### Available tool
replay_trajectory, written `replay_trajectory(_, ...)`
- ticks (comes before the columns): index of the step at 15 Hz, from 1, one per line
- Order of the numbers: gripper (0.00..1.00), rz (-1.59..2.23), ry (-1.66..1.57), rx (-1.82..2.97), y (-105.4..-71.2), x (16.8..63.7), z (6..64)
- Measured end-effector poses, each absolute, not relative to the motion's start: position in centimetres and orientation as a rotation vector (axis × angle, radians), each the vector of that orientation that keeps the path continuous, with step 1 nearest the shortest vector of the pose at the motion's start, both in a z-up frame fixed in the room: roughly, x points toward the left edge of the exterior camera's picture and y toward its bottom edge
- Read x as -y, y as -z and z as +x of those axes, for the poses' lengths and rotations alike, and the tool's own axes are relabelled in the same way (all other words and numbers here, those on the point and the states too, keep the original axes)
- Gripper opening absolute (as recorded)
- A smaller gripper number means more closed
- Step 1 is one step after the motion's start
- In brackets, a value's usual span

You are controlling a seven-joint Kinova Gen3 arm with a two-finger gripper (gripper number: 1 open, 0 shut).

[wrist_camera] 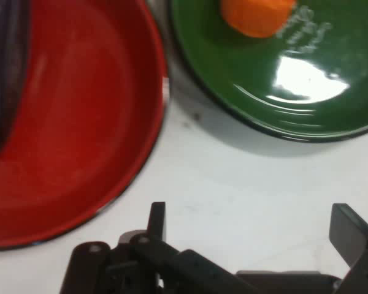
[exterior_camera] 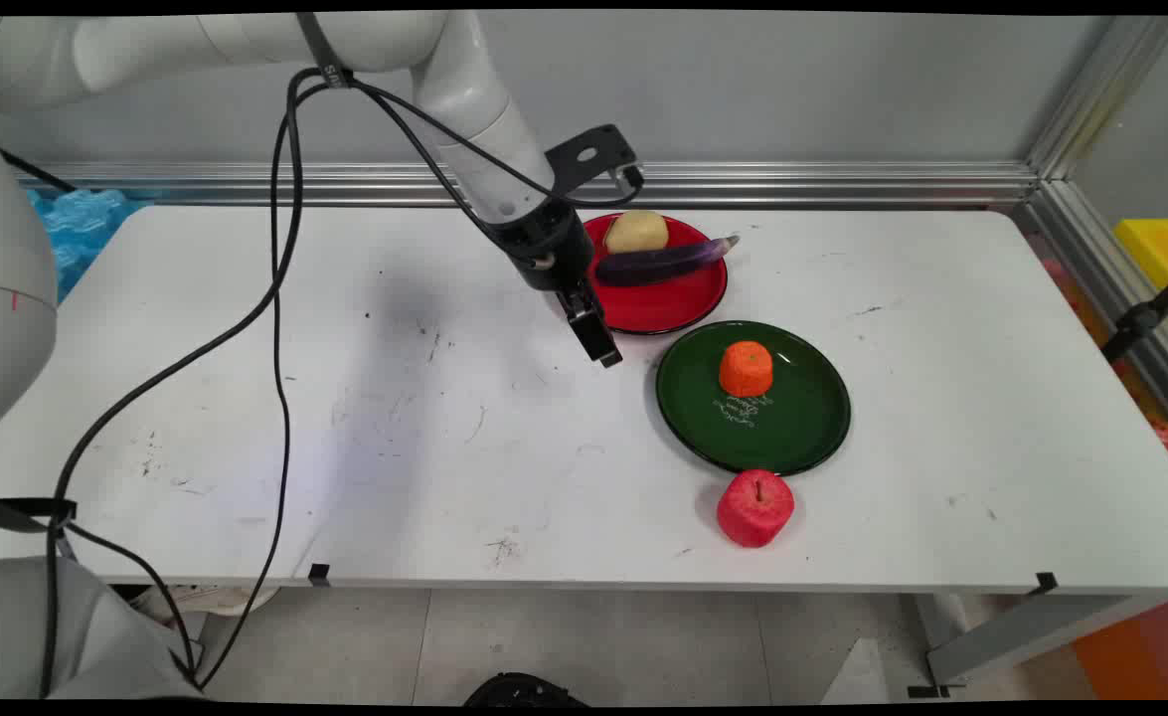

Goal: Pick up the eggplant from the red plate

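Gripper (wrist_camera: 251, 229) spread wide, empty — low over bare table (exterior_camera: 345, 398), just beside the red plate (exterior_camera: 683, 303). Plate holds an eggplant (exterior_camera: 663, 263) and probably a potato (exterior_camera: 636, 231). Green plate (exterior_camera: 802, 418) carries an orange piece (exterior_camera: 746, 368); apple (exterior_camera: 754, 508) nearby.

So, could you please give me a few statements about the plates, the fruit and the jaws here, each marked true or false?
1. The eggplant lies on the red plate. True.
2. The apple sits on the green plate. False: it stands on the table, beside that plate.
3. The gripper has its jaws open, holding nothing. True.
4. The orange shares a plate with the potato. False: the orange is on the green plate, the potato on the red one.
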State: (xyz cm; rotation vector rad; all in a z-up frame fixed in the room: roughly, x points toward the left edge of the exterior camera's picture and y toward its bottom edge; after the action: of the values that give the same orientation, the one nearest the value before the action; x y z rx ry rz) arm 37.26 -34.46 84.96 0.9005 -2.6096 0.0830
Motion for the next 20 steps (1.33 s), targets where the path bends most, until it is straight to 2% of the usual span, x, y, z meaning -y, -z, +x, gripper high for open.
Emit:
replay_trajectory(12, 1.0, 0.774, -0.356, 2.516, -81.8, 44.4, 36.2)
replay_trajectory(20, 1.0, 0.682, -0.405, 2.48, -79.3, 48.1, 35.9)
